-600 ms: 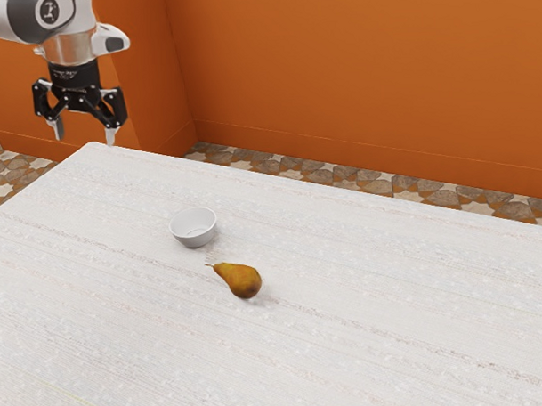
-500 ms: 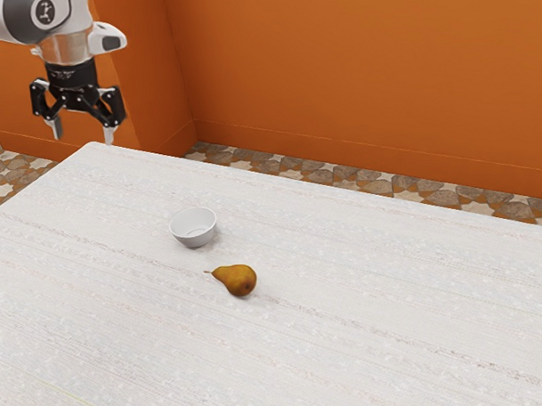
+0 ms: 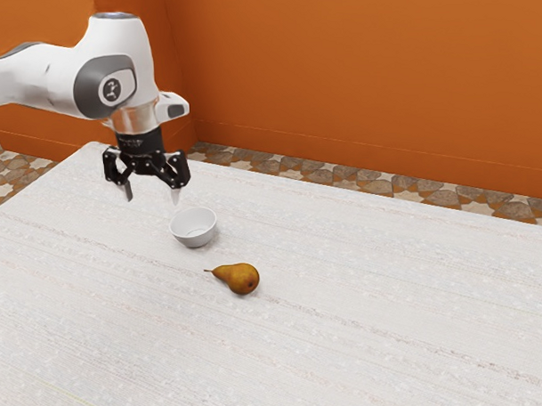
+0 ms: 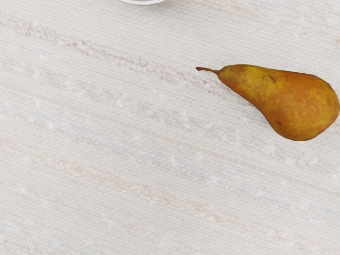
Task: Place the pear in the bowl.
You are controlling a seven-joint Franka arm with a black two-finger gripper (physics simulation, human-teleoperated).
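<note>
Pear (image 3: 239, 278) on its side, nearer and further to the exterior view's right than the white bowl (image 3: 194, 241). Gripper (image 3: 152, 197) raised, fingers apart. I'd centre over the fat end, descend straight, squeeze gently; may roll.

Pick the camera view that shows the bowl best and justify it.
The exterior view: it shows the bowl whole and upright, with its full rim, outer wall and inside in sight. The wrist view catches a small curved piece of it, cut off by the picture's border.
</note>
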